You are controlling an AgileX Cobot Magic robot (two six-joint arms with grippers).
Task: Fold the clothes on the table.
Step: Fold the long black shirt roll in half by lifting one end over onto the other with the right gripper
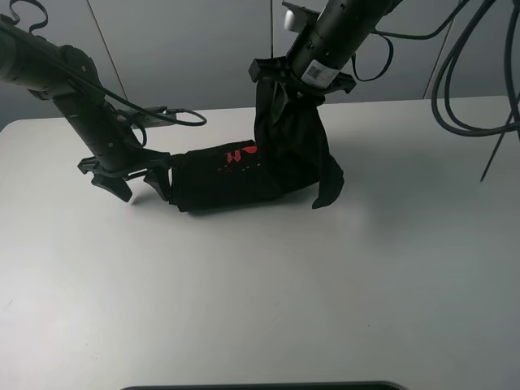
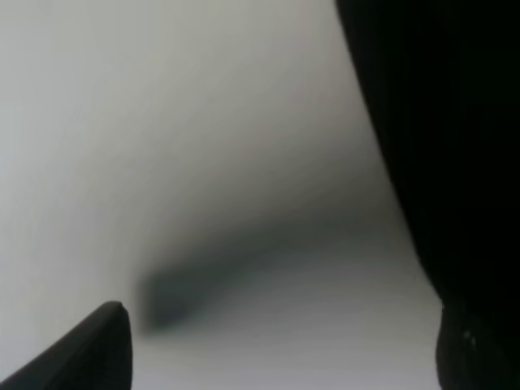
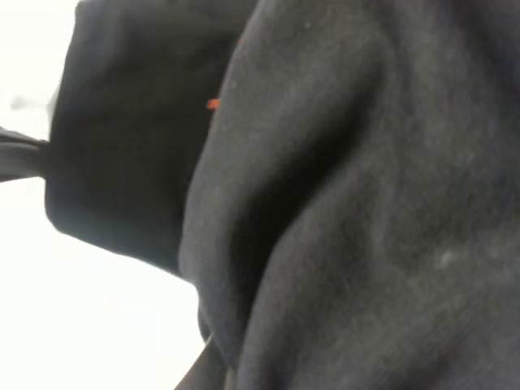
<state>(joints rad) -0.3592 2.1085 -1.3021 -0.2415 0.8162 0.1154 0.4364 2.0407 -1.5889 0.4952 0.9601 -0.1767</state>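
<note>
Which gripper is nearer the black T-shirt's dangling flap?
Right. The right gripper holds the T-shirt's raised end above the flap; the left gripper sits open at the opposite end.

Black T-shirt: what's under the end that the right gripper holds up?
The raised end of the black T-shirt hangs from the right gripper and drapes onto the shirt's own red-printed part. Around it only the plain white tabletop shows. Whatever lies beneath the cloth is covered.

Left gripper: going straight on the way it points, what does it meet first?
Probably the bare table, just beside the black T-shirt; the left gripper tilts downward, jaws open. Depth is unclear.
</note>
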